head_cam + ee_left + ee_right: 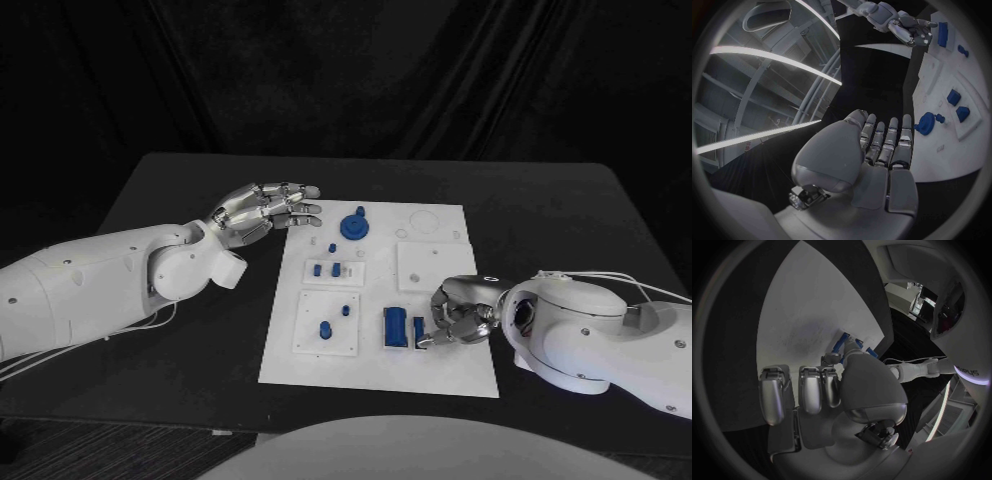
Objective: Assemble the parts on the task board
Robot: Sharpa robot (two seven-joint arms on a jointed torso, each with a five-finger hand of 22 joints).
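Note:
The white task board (440,372) lies in the middle of the black table (577,200). My right hand (459,312) rests over the board's near right part. Its thumb reaches a small upright blue part (420,331) next to a blue rectangular block (394,327). In the right wrist view only the right thumb reaches that blue part (841,344). My left hand (267,212) hovers beside the board's far left edge, fingers apart and holding nothing. A round blue piece with a knob (355,226) stands just right of it.
Small blue pegs (329,268) stand in a raised plate left of centre. Two more blue pieces (333,322) lie on the near left plate. A square white plate (428,262) and a ring outline (427,220) sit on the board's right half.

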